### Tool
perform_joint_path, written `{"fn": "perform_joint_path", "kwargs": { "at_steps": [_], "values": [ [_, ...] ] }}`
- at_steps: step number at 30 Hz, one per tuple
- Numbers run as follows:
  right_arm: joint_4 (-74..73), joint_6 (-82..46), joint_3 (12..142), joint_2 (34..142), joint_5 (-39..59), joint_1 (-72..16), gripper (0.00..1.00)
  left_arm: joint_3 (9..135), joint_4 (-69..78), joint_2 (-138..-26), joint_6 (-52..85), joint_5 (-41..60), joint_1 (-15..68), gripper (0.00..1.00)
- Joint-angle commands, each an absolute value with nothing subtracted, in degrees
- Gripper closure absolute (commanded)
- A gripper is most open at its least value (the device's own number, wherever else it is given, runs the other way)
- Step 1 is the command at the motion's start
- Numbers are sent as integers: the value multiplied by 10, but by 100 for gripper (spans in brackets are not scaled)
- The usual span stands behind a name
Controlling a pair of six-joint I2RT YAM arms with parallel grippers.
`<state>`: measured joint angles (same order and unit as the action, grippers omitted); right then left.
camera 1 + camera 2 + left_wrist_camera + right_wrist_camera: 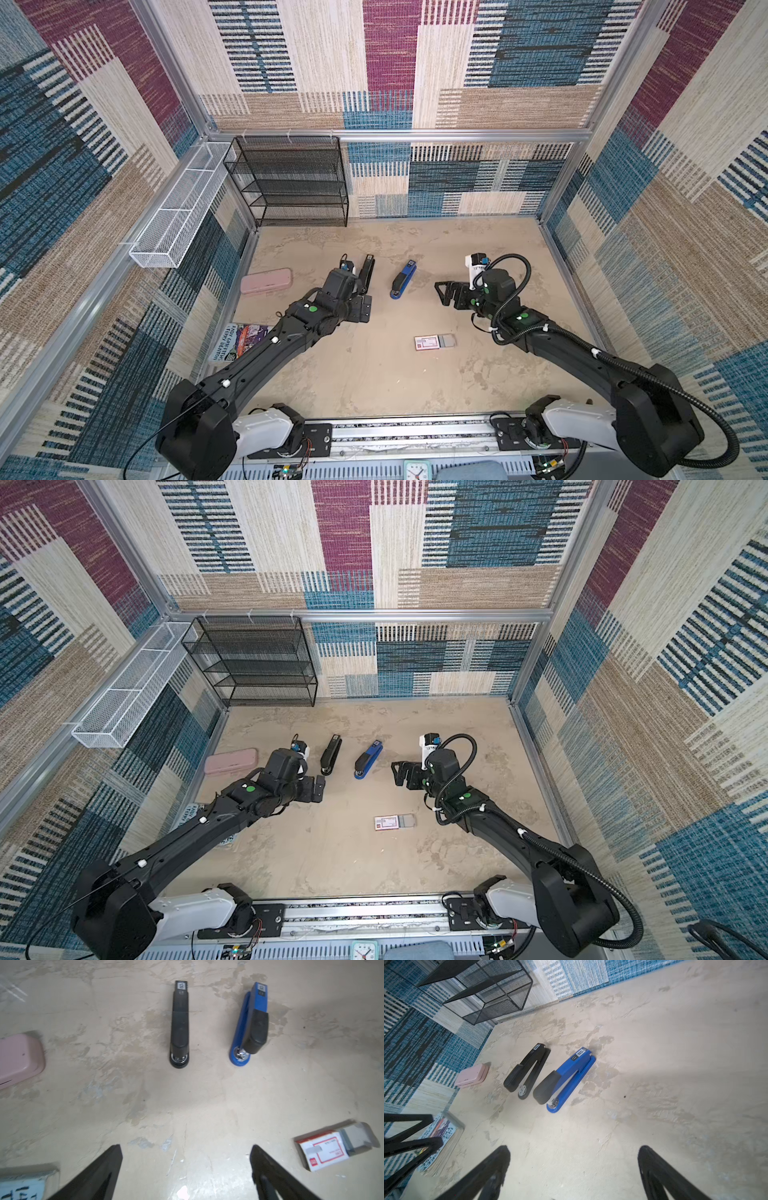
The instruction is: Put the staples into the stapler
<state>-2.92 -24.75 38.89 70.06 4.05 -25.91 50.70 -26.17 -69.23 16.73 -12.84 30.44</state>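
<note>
Two staplers lie side by side on the beige table, both with their tops down: a black stapler (366,270) (331,754) (179,1028) (529,1068) and a blue stapler (404,279) (368,759) (249,1028) (566,1078). The staples (448,341) (408,821) (357,1140) are grey strips in a tray that sticks out of a white, red-labelled box (427,343) (324,1151), nearer than the staplers. My left gripper (366,308) (320,788) (186,1147) hangs open and empty just short of the black stapler. My right gripper (440,295) (396,774) (574,1148) is open and empty to the right of the blue stapler.
A pink oblong case (267,280) (18,1057) lies left of the staplers. A book (239,340) sits at the left edge under my left arm. A black mesh shelf (291,183) stands at the back left, with a white mesh basket (178,208) on the left wall.
</note>
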Motion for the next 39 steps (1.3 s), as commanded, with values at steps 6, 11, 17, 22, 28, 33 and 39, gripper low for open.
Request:
{"fn": "perform_joint_path", "kwargs": {
  "at_steps": [6, 11, 17, 22, 28, 33, 39],
  "values": [
    [-24, -189, 391, 655, -221, -259, 0, 442, -222, -621, 156, -222, 238, 1],
    [-131, -108, 323, 606, -340, -252, 0, 410, -157, -612, 109, -223, 179, 3],
    [-344, -23, 210, 611, -436, -197, 0, 353, -10, -628, 63, -204, 113, 6],
    [-423, -49, 171, 671, -447, -147, 0, 315, 102, -688, 44, -218, 69, 6],
    [-643, -23, 95, 752, -401, -114, 0, 259, 334, -782, 13, -183, 38, 7],
    [-762, -15, 65, 789, -313, -81, 0, 206, 521, -858, -10, -162, 38, 10],
    [-816, 40, 80, 856, -160, -66, 0, 202, 551, -881, -33, -138, 47, 13]
  ]
}}
